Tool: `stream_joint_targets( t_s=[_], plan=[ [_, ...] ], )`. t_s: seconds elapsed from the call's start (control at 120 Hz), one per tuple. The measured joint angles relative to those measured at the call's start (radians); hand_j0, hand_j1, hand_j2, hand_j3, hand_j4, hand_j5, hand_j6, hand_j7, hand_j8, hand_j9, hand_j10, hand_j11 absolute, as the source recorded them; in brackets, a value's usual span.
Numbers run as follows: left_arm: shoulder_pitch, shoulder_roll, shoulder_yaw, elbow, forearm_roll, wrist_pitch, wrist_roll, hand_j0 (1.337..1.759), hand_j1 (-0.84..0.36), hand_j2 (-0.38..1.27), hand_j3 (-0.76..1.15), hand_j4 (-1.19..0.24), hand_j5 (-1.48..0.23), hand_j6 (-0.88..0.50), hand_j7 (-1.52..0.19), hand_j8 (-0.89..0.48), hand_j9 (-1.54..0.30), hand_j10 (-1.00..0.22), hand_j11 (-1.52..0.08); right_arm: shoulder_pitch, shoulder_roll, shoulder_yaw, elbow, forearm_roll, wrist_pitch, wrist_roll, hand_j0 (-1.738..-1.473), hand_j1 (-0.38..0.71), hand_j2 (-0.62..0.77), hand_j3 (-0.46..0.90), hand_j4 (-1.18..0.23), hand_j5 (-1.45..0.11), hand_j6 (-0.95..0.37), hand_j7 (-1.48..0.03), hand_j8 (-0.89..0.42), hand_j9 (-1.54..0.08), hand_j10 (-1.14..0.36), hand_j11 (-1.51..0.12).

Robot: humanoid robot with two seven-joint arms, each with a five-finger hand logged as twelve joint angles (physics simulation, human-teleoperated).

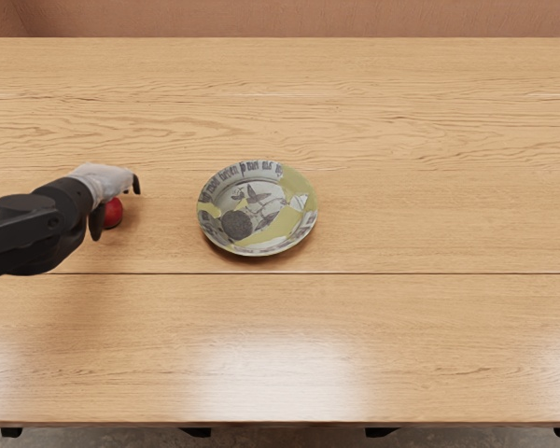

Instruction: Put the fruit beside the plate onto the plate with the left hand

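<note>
Grasping step: left hand (pixel 105 185) covers the fruit (pixel 114 213), grip unclear. Next, it should lift the fruit across to the plate (pixel 301 222).

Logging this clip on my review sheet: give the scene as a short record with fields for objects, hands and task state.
table: light wooden tabletop
plate: round patterned ceramic plate, grey and yellow-green, mid-table, no fruit on it
fruit: small red round fruit, on the table left of the plate, partly hidden by the hand
left hand: pale, on a dark arm, over the fruit; grasp unclear
right hand: not in view
task state: fruit not yet on plate
</note>
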Motion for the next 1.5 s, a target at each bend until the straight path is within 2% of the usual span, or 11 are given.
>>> stream_joint_targets(
  t_s=[0.317, 0.708, 0.833, 0.925, 1.017, 1.108, 1.2, 1.267, 1.317, 1.467, 1.5],
  plan=[
    [0.001, 0.0, 0.018, 0.013, 0.001, 0.001, 0.0, 1.658, -0.06, 0.07, 0.0, -0.35, -0.45, -0.35, -0.45, -0.35, -0.45, -0.35, -0.45, 0.0, 0.0, 0.0, 0.0, 0.0, 0.0, 0.0, -1.658, -0.33, 0.0, 0.0, -0.01, -0.02, -0.01, -0.02, -0.01, -0.02, -0.01, -0.02],
    [0.003, 0.002, 0.019, 0.024, -0.007, 0.001, 0.0, 1.658, -0.24, 0.1, 0.0, -0.5, -0.65, -0.47, -0.65, -0.5, -0.65, -0.5, -0.65, 0.0, 0.0, 0.0, 0.001, 0.0, 0.0, 0.0, -1.658, -0.33, 0.0, 0.0, -0.01, -0.02, -0.01, -0.02, -0.01, -0.02, -0.01, -0.02],
    [-0.002, 0.003, 0.019, 0.025, -0.011, 0.001, 0.0, 1.656, -0.29, 0.17, 0.0, -0.59, -0.77, -0.4, -0.77, -0.46, -0.77, -0.59, -0.77, 0.0, 0.0, 0.001, 0.0, 0.0, 0.0, 0.0, -1.658, -0.33, 0.0, 0.0, -0.01, -0.02, -0.01, -0.02, -0.01, -0.02, -0.01, -0.02],
    [-0.004, 0.002, 0.018, 0.025, -0.011, 0.001, 0.0, 1.654, -0.34, 0.23, 0.0, -0.51, -0.87, -0.32, -0.87, -0.39, -0.88, -0.66, -0.88, 0.0, 0.0, 0.001, 0.0, 0.0, 0.0, 0.0, -1.658, -0.33, 0.0, 0.0, -0.01, -0.02, -0.01, -0.02, -0.01, -0.02, -0.01, -0.02],
    [-0.009, 0.0, 0.017, 0.026, -0.011, 0.0, 0.0, 1.651, -0.36, 0.26, 0.0, -0.48, -0.95, -0.28, -0.95, -0.35, -0.96, -0.62, -0.96, 0.0, 0.0, 0.001, -0.001, 0.0, 0.0, 0.0, -1.658, -0.33, 0.0, 0.0, -0.01, -0.02, -0.01, -0.02, -0.01, -0.02, -0.01, -0.02],
    [-0.028, -0.001, 0.015, 0.026, -0.023, -0.005, 0.0, 1.65, -0.41, 0.38, 0.0, -0.42, -1.02, -0.21, -1.01, -0.29, -1.0, -0.63, -1.01, 0.0, 0.0, 0.001, -0.001, 0.0, 0.0, 0.0, -1.658, -0.33, 0.0, 0.0, -0.01, -0.02, -0.01, -0.02, -0.01, -0.02, -0.01, -0.02],
    [-0.068, -0.003, 0.012, 0.025, -0.032, -0.008, -0.001, 1.648, -0.4, 0.27, 0.0, -0.42, -1.05, -0.21, -1.03, -0.27, -1.03, -0.66, -1.05, 0.0, 0.0, 0.001, -0.001, 0.0, 0.0, 0.0, -1.658, -0.33, 0.0, 0.0, -0.01, -0.02, -0.01, -0.02, -0.01, -0.02, -0.01, -0.02],
    [-0.105, -0.006, 0.011, 0.024, -0.036, -0.012, -0.001, 1.648, -0.4, 0.28, 0.0, -0.41, -1.07, -0.2, -1.04, -0.28, -1.04, -0.67, -1.06, 0.0, 0.0, 0.001, -0.001, 0.0, 0.0, 0.0, -1.658, -0.33, 0.0, 0.0, -0.01, -0.02, -0.01, -0.02, -0.01, -0.02, -0.01, -0.02],
    [-0.138, -0.073, 0.013, 0.023, -0.038, -0.015, -0.001, 1.648, -0.39, 0.28, 0.0, -0.42, -1.08, -0.22, -1.04, -0.28, -1.05, -0.69, -1.07, 0.0, 0.0, 0.001, -0.001, 0.0, 0.0, 0.0, -1.658, -0.33, 0.0, 0.0, -0.01, -0.02, -0.01, -0.02, -0.01, -0.02, -0.01, -0.02],
    [-0.209, -0.13, 0.016, 0.021, -0.041, -0.049, 0.0, 1.647, -0.46, 0.43, 0.0, -0.36, -1.11, -0.17, -1.06, -0.24, -1.06, -0.74, -1.08, -0.001, 0.0, 0.001, -0.001, 0.0, -0.001, 0.0, -1.658, -0.33, 0.0, 0.0, -0.01, -0.02, -0.01, -0.02, -0.01, -0.02, -0.01, -0.02],
    [-0.217, -0.144, 0.016, 0.02, -0.044, -0.055, 0.0, 1.646, -0.47, 0.41, 0.0, -0.35, -1.12, -0.16, -1.06, -0.22, -1.06, -0.74, -1.08, -0.001, 0.0, 0.001, -0.001, 0.0, -0.001, 0.0, -1.658, -0.33, 0.0, 0.0, -0.01, -0.02, -0.01, -0.02, -0.01, -0.02, -0.01, -0.02]
  ],
)
